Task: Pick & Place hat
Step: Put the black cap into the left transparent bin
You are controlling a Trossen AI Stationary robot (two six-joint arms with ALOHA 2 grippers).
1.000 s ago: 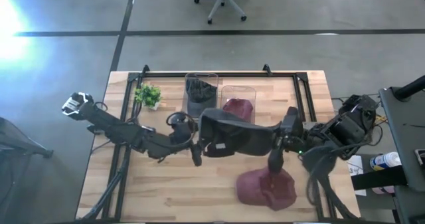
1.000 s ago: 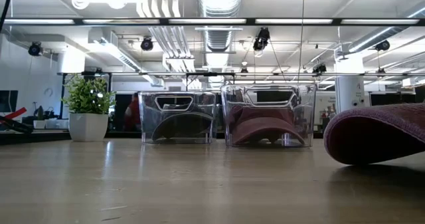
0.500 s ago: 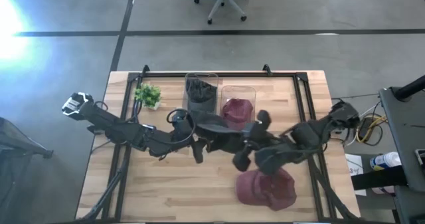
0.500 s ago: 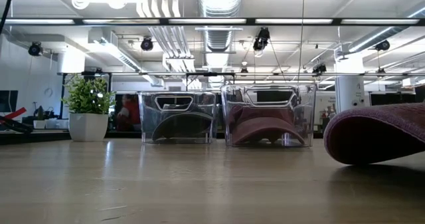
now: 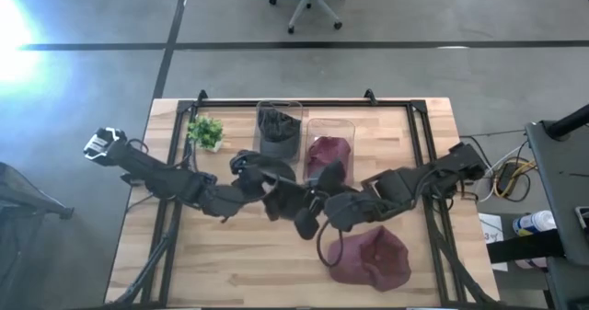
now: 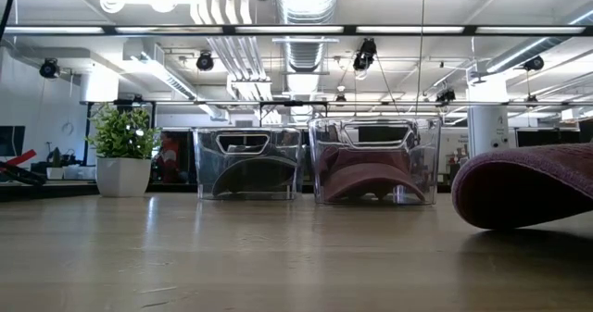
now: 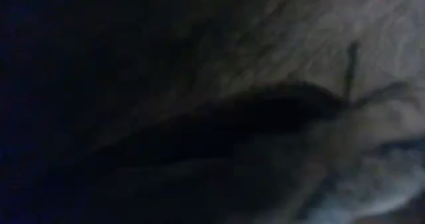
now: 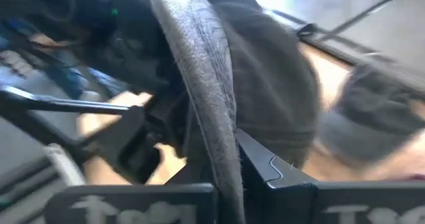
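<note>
Fuzzy dark hat (image 8: 219,111) pinched in right tool (image 8: 229,177)

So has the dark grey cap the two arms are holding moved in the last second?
Yes. In the high view the dark grey cap, then spread near the clear maroon-hat bin, is now bunched up, its right end shifted left.
</note>
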